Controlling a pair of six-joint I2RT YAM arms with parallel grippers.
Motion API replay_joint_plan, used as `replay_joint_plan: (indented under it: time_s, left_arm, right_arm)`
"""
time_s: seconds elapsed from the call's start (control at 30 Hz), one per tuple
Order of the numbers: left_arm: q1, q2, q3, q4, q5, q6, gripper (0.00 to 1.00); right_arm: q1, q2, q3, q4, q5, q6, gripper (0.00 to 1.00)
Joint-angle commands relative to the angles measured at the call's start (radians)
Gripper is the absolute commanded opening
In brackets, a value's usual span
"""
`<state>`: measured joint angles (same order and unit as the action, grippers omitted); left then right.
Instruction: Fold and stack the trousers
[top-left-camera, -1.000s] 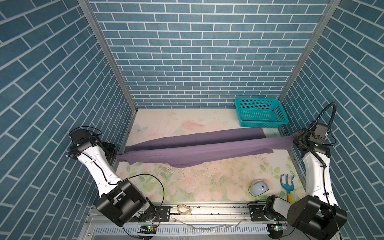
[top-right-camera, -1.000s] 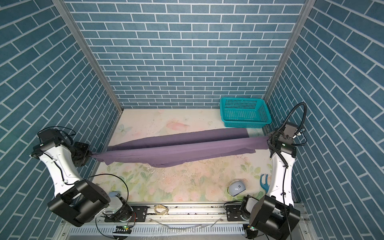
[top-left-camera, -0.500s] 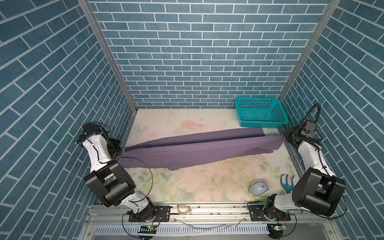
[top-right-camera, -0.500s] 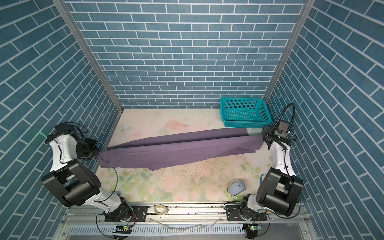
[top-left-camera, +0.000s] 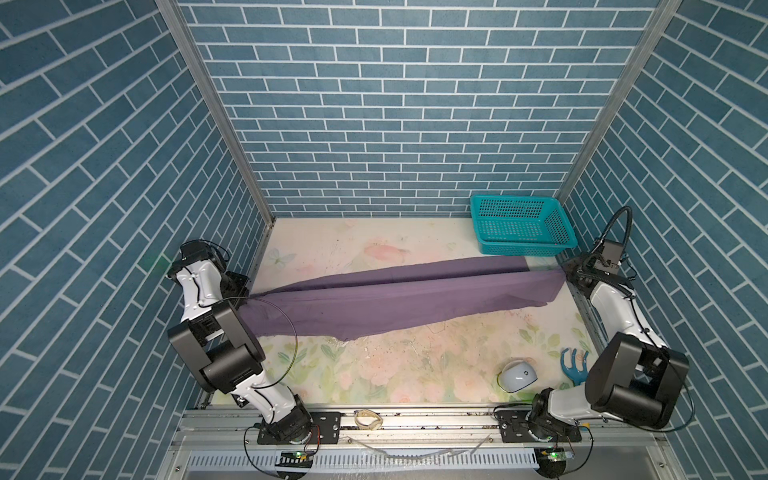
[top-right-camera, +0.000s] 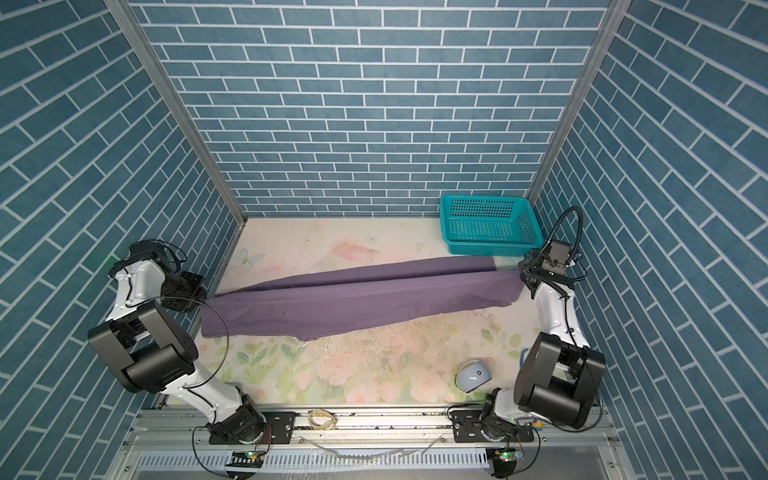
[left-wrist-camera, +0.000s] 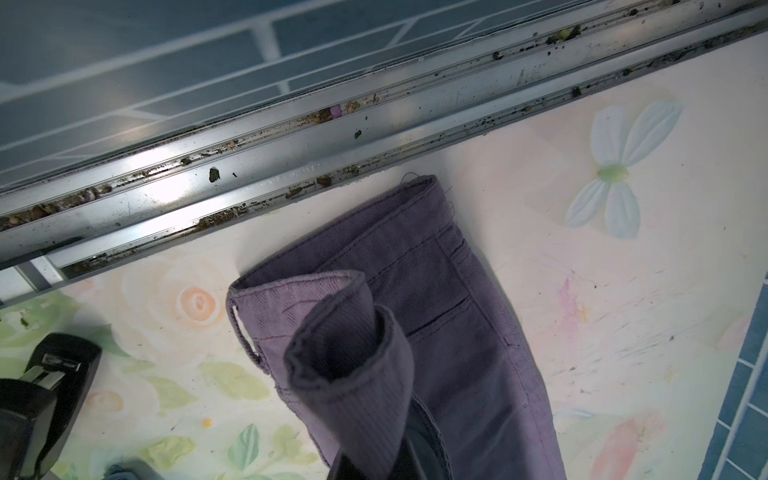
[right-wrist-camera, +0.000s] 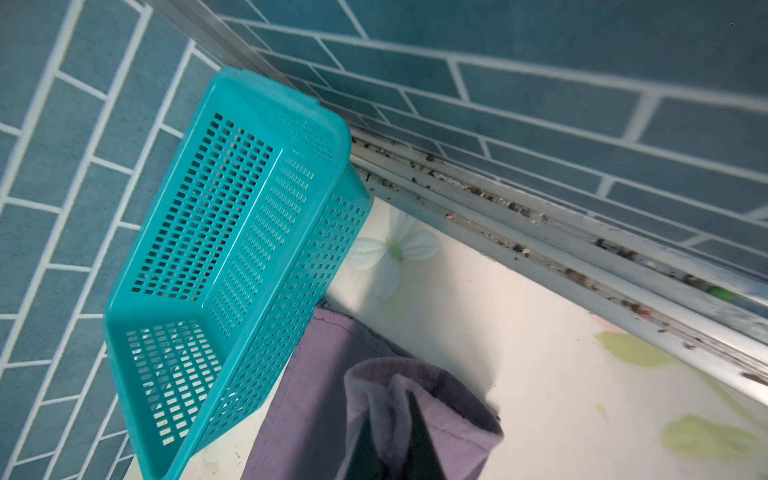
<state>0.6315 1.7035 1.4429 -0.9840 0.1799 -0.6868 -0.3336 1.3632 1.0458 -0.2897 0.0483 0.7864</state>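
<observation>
Here the purple trousers (top-left-camera: 395, 295) are stretched out long across the middle of the table (top-left-camera: 374, 374), from the left side to the right side. The left gripper (top-left-camera: 246, 296) is pinched tight on the waist end, close to the left wall. The right gripper (top-left-camera: 566, 276) is pinched tight on a leg end, close to the right wall, with the cloth squeezed between its dark fingers (right-wrist-camera: 419, 449). The teal basket (top-left-camera: 521, 226) sits in the far right corner, just beside that leg end.
</observation>
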Motion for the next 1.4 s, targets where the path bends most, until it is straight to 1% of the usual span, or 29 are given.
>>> replay_joint_plan:
  time_s: [0.0, 0.17, 0.27, 0.47, 0.6, 0.8, 0.93, 1.13, 1.27, 1.37]
  left_arm:
    - [0.028, -0.024, 0.060, 0.080, -0.148, 0.023, 0.00]
    - [0.030, -0.021, 0.065, 0.074, -0.152, 0.028, 0.00]
    - [0.028, -0.011, 0.063, 0.082, -0.147, 0.023, 0.00]
    - [0.028, 0.026, 0.086, 0.096, -0.136, 0.012, 0.00]
    - [0.002, 0.069, 0.125, 0.096, -0.132, 0.013, 0.00]
    - [-0.063, 0.156, 0.216, 0.078, -0.150, 0.012, 0.00]
    - [-0.080, 0.205, 0.248, 0.075, -0.159, 0.005, 0.00]
    - [-0.093, 0.267, 0.256, 0.082, -0.179, 0.005, 0.00]
    - [-0.102, 0.302, 0.255, 0.112, -0.174, 0.013, 0.00]
    - [-0.108, 0.325, 0.254, 0.143, -0.153, 0.020, 0.00]
  right_arm:
    - [-0.056, -0.106, -0.012, -0.003, 0.244, -0.029, 0.00]
    - [-0.117, -0.172, -0.019, -0.088, 0.245, -0.043, 0.00]
    - [-0.133, -0.162, -0.032, -0.078, 0.237, -0.051, 0.00]
    - [-0.134, -0.002, 0.011, 0.000, 0.171, -0.043, 0.00]
    - [-0.112, 0.105, 0.053, 0.070, 0.130, -0.031, 0.00]
    - [-0.043, 0.164, 0.070, 0.200, 0.175, -0.073, 0.00]
    - [-0.023, 0.229, 0.073, 0.240, 0.171, -0.072, 0.00]
    - [0.017, 0.337, 0.073, 0.302, 0.189, -0.069, 0.00]
    - [0.031, 0.415, 0.096, 0.347, 0.180, -0.059, 0.00]
    - [0.032, 0.482, 0.145, 0.363, 0.137, -0.043, 0.00]
